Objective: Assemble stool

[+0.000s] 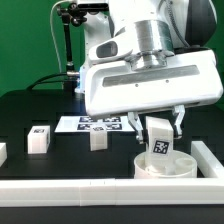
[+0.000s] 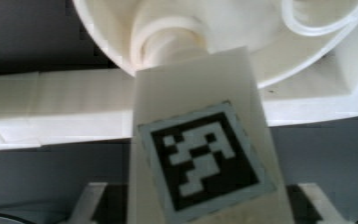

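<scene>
My gripper (image 1: 158, 126) is shut on a white leg block (image 1: 160, 145) with a black-and-white tag and holds it nearly upright over the round white seat (image 1: 172, 170) at the exterior view's lower right. In the wrist view the leg (image 2: 194, 120) runs between my fingers (image 2: 98, 200), and its far end meets a raised socket (image 2: 167, 45) inside the seat (image 2: 300, 45). I cannot tell how deep it sits. Two more leg blocks (image 1: 39, 139) (image 1: 98, 139) stand loose on the black table at the exterior view's left.
The marker board (image 1: 92, 124) lies behind the loose legs. A white rail (image 1: 90, 190) runs along the front edge and another (image 1: 208, 155) along the exterior view's right. A small white piece (image 1: 2, 152) shows at the left edge. A black stand (image 1: 68, 45) rises at the back.
</scene>
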Controlling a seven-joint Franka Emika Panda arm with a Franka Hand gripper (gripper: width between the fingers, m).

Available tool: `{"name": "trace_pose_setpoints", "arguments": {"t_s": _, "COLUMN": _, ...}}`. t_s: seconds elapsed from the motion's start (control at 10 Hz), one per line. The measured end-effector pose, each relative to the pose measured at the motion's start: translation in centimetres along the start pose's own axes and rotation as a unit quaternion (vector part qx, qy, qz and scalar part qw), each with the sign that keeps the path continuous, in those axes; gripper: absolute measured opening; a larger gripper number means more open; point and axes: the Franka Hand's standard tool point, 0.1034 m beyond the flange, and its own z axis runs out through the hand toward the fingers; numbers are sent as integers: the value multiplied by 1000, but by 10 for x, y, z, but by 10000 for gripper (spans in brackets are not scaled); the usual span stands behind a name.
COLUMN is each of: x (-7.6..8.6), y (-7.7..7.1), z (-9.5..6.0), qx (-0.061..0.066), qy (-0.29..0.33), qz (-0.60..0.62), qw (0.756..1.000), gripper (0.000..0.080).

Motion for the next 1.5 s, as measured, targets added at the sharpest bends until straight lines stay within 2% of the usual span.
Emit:
{"name": "trace_pose_setpoints", "arguments": {"t_s": 0.4, "x": -2, "y": -3, "z": -1, "qx": 3, "qy": -3, "qz": -3, "qw": 1000, "gripper": 325}}
{"name": "trace_pose_setpoints", "arguments": {"t_s": 0.7, "x": 2, "y": 7, "z": 0, "qx": 4, "qy": -13, "qz": 4, "qw": 1000, "gripper": 325}}
{"name": "trace_pose_setpoints", "arguments": {"t_s": 1.1, "x": 2, "y": 7, "z": 1, "qx": 4, "qy": -14, "qz": 4, "qw": 1000, "gripper": 325}}
{"name": "trace_pose_setpoints", "arguments": {"t_s": 1.2, "x": 2, "y": 10, "z": 0, "qx": 4, "qy": -16, "qz": 7, "qw": 1000, "gripper": 325}}
{"name": "trace_pose_setpoints", "arguments": {"t_s": 1.5, "x": -3, "y": 7, "z": -3, "qx": 12, "qy": -44, "qz": 11, "qw": 999, "gripper": 325}}
